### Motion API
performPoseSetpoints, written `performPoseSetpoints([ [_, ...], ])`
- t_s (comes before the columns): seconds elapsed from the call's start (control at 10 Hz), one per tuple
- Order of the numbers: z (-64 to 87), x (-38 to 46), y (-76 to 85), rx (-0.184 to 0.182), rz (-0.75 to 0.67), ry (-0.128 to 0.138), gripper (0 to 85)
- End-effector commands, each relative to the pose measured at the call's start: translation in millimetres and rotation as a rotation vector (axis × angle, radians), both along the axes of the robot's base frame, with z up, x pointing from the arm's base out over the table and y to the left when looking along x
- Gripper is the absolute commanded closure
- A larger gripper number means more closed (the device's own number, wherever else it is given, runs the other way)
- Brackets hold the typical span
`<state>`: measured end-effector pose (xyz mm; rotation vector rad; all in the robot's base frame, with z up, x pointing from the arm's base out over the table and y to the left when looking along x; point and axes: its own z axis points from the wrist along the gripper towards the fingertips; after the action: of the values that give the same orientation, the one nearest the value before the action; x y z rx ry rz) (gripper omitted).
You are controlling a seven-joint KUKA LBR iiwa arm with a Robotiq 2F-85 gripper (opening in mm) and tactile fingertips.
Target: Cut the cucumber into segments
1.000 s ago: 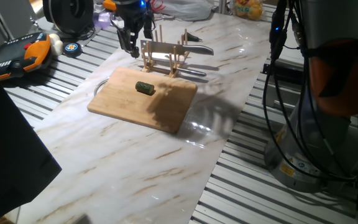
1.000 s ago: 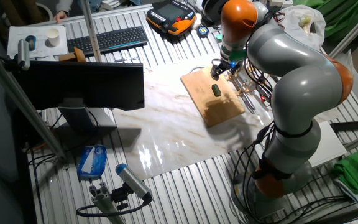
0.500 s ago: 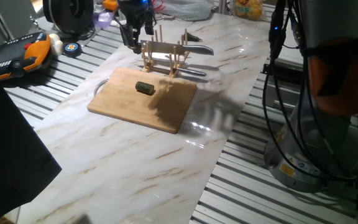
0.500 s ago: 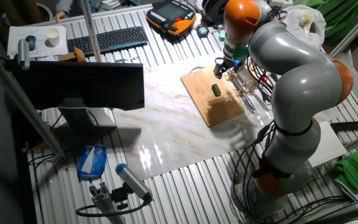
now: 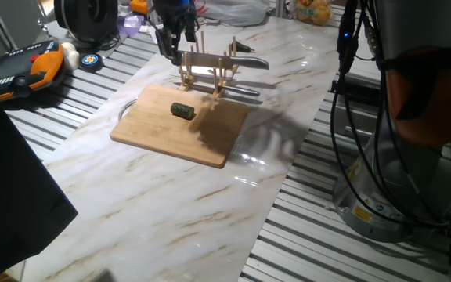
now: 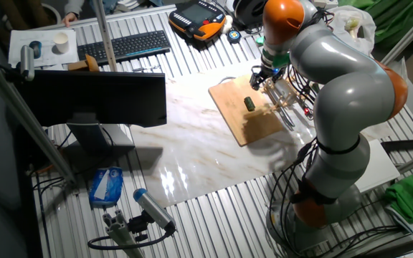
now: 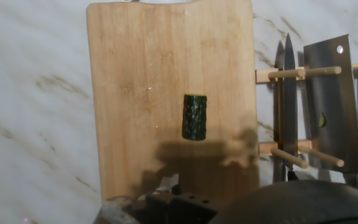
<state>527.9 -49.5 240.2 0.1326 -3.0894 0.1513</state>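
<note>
Gripper (image 5: 172,45) above knife rack (image 7: 303,118); cucumber (image 7: 194,116) on board (image 7: 135,74).

A robotics lab: slatted metal bench (image 6: 214,197), keyboard (image 6: 124,45), teach pendant (image 6: 199,19), cables.

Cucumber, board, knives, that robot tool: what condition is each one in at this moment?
Cucumber: a short cut piece, lying on its side on the board.
Wooden board: flat on the marble table, bare apart from the cucumber.
Cleaver: resting in the wooden rack, not picked up.
Thin knife: also in the rack, beside the cleaver.
Tool: above the rack end, holding nothing visible; open or shut cannot be told.
</note>
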Motion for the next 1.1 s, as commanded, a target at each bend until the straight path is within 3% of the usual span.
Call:
performPoseSetpoints([
  [0.0, -2.2, 0.8, -2.2, 0.000, 0.004, 0.001, 0.0],
  [0.3, -16.9, 3.1, -14.6, 0.019, 0.020, 0.003, 0.0],
  [1.0, -19.4, 5.1, -27.9, 0.023, 0.028, 0.014, 0.0],
])
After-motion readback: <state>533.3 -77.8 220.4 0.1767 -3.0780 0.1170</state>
